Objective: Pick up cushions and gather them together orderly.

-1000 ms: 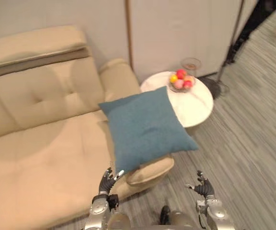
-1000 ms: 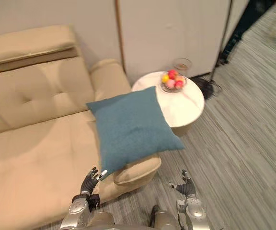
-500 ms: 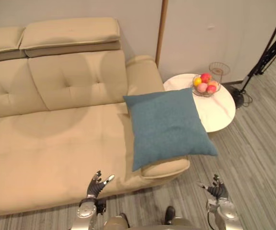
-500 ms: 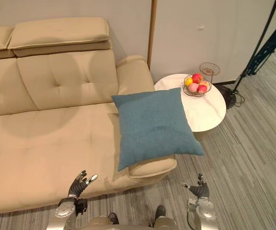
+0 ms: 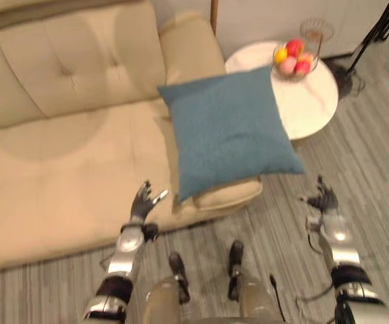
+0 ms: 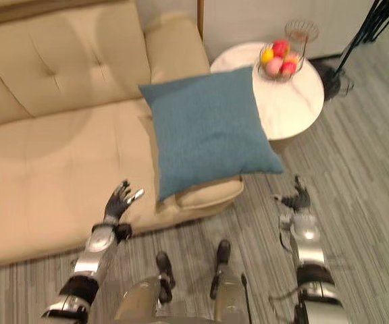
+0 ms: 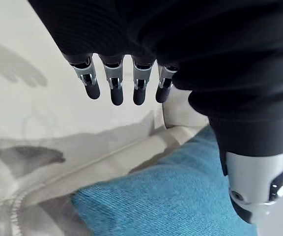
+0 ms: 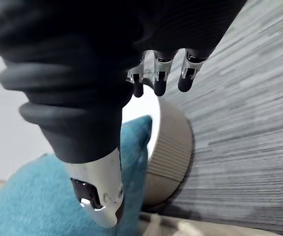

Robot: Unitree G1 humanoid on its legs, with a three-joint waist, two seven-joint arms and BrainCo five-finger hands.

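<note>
A blue cushion [image 5: 228, 128] lies tilted over the right armrest of the beige sofa [image 5: 53, 169], its right corner hanging toward the round table. It shows close up as blue cloth [image 7: 171, 196] past my left hand and as blue cloth [image 8: 18, 206] past my right hand. My left hand [image 5: 142, 202] is open, held over the front part of the sofa's seat, left of the cushion's lower corner. My right hand [image 5: 324, 199] is open over the floor, below and right of the cushion. Neither hand touches it.
A round white side table [image 5: 309, 101] stands right of the sofa with a wire bowl of fruit [image 5: 294, 57] and a wire basket [image 5: 316, 28] on it. A dark stand base [image 5: 353, 74] sits on the striped grey floor [image 5: 377, 169] beyond.
The camera has tipped down and closer, so the whole scene has shifted. Both arms have reached further forward, hands nearer the cushion's lower edge; the cushion itself lies as before.
</note>
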